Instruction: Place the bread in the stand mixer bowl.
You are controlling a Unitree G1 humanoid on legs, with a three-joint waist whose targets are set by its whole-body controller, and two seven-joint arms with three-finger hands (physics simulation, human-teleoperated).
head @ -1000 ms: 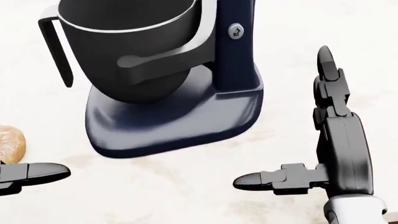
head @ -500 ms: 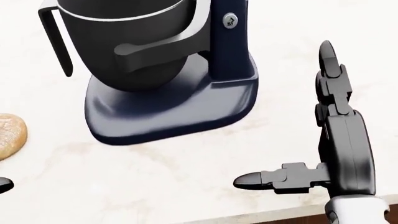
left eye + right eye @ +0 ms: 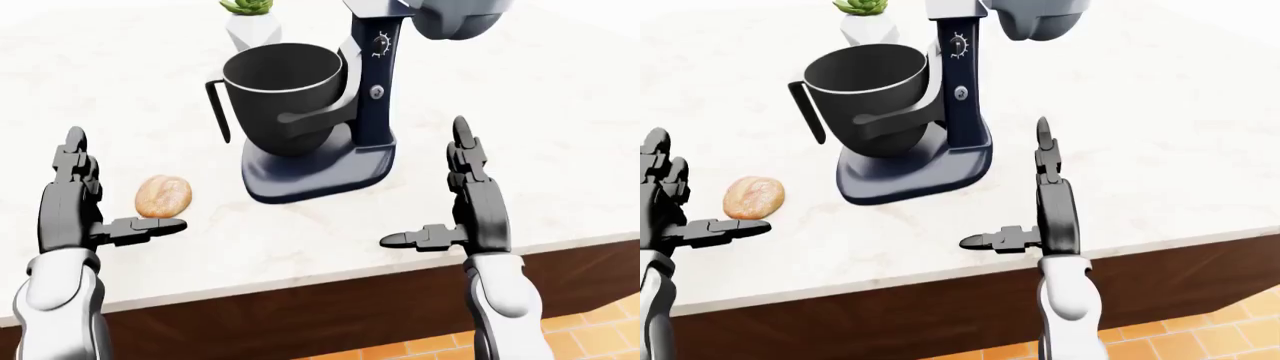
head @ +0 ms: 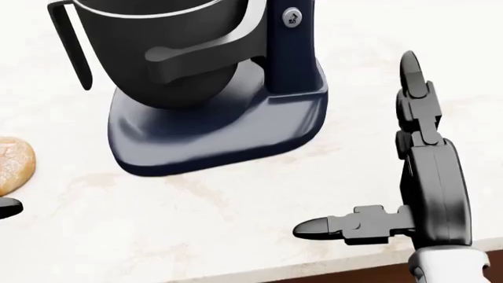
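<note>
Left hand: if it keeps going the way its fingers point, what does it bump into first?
Probably nothing soon. The left hand points up the counter, passing left of the bread and the mixer bowl, though depth is hard to judge.

In the head view the whole picture shifted, so the camera moved. The bread [image 4: 14, 165] slid further into view at the left edge, and the left robot hand [image 3: 70, 210] dropped from a full fingertip to a sliver there. The bench [image 4: 236, 236] edge appeared at the bottom.
</note>
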